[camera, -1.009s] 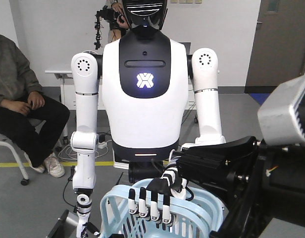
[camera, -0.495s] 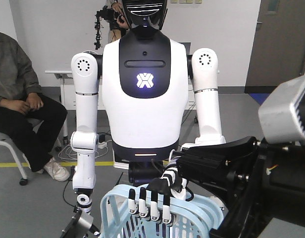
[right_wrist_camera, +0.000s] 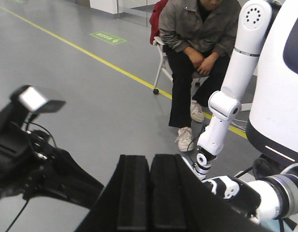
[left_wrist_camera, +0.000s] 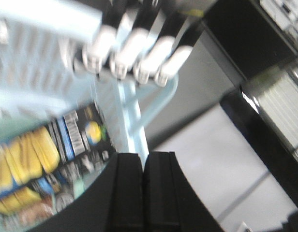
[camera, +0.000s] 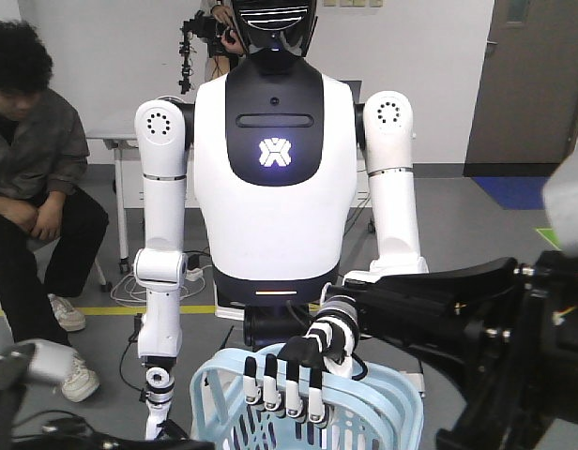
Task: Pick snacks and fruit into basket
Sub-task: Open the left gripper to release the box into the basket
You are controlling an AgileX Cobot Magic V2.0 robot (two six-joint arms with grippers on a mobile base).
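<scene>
Left wrist view shows the corn box (left_wrist_camera: 52,150) apparently in the basket (left_wrist_camera: 133,113), my left gripper (left_wrist_camera: 141,193) and right gripper (right_wrist_camera: 149,193) both clenched empty, the left just swung aside, so I judge another pick comes next.

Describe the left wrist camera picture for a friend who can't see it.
Blurred close-up: the left gripper, its black jaws shut, points at a light blue basket, with white-tipped robotic fingers hooked over its rim. A black-and-blue box picturing yellow corn shows at lower left.

Robotics lab — humanoid robot (camera: 275,187), yellow floor line (right_wrist_camera: 91,55), seated onlooker (right_wrist_camera: 202,29).
</scene>
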